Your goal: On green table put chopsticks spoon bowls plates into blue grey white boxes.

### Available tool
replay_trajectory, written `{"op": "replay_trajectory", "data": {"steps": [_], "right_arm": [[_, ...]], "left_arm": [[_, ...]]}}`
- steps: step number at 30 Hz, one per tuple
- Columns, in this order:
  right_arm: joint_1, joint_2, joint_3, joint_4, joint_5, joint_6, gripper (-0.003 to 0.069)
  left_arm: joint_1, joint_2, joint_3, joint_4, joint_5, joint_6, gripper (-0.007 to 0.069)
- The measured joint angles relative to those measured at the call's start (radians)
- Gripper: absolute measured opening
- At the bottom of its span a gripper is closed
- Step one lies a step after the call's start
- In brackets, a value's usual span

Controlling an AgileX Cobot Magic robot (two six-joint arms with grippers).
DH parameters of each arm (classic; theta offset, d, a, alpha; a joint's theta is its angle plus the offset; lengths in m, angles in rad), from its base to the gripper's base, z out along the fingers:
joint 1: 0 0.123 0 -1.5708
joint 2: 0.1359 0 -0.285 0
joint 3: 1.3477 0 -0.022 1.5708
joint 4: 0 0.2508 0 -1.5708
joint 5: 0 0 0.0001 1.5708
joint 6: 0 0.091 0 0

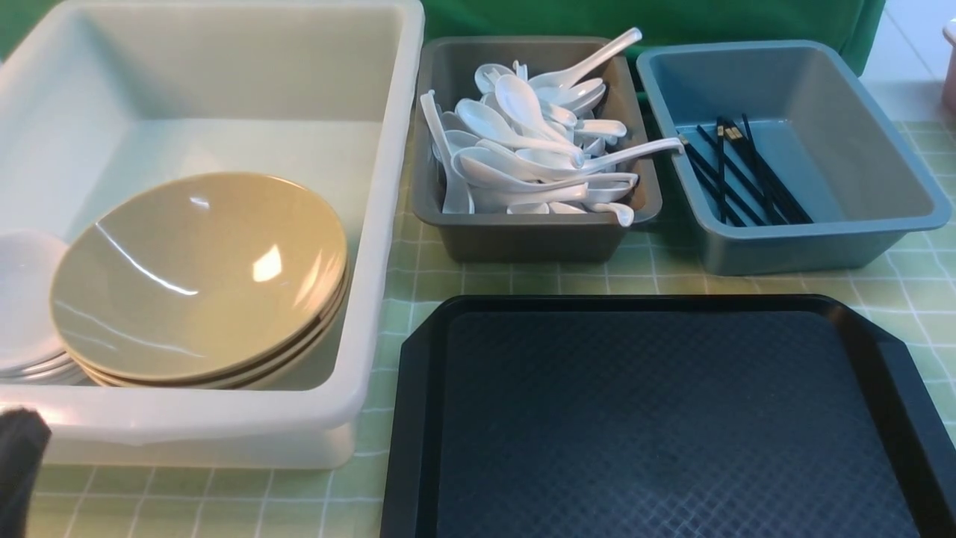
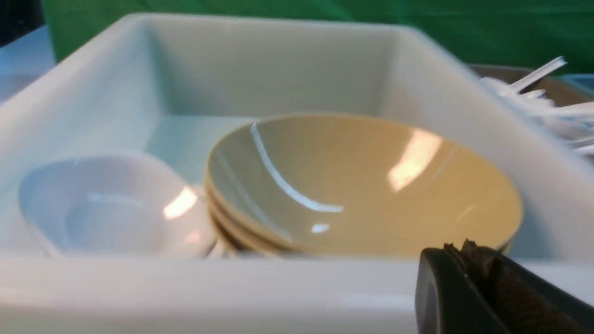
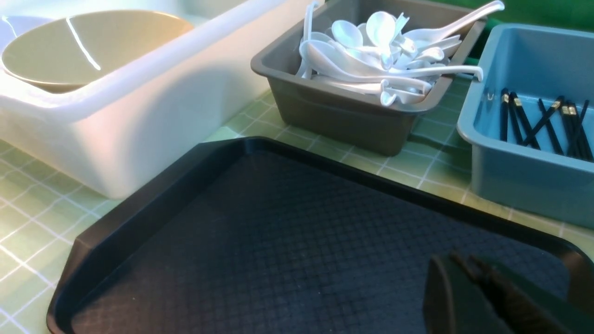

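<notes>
Both sets of jaws closed, holding nothing; bowls (image 1: 198,276) stacked lower left in white box (image 1: 388,224); black tray (image 1: 672,418) bare.

plates (image 1: 26,314): the front view's left edge is cutting off most of the stack; the lower ones are showing only as thin rims.
bowls (image 1: 202,276): only edges of the lower ones are peeking out under the top bowl.
black tray (image 1: 672,418): the bottom and right edges are cropping it.
left gripper (image 2: 468,253): only blurred tips are showing, at a corner.
spoons (image 2: 547,99): in the left wrist view they are blurring into streaks.
chopsticks (image 1: 747,172): they are overlapping too much to count.
</notes>
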Motion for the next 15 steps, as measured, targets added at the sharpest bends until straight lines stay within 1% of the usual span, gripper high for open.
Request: {"op": "replay_trajectory", "data": {"steps": [2, 4, 8, 15], "right_arm": [[0.0, 0.0, 0.0, 0.0, 0.0, 0.0, 0.004], [0.0, 0.0, 0.0, 0.0, 0.0, 0.0, 0.0042], [0.0, 0.0, 0.0, 0.0, 0.0, 0.0, 0.0046], [0.0, 0.0, 0.0, 0.0, 0.0, 0.0, 0.0047]], "left_arm": [[0.0, -0.01, 0.052, 0.026, -0.001, -0.048, -0.0002], [0.0, -0.013, 0.097, 0.03, 0.019, -0.071, -0.0002], [0.0, -0.015, 0.107, 0.03, 0.046, -0.063, -0.0002], [0.0, -0.015, 0.107, 0.024, 0.047, -0.04, -0.0002]]}}
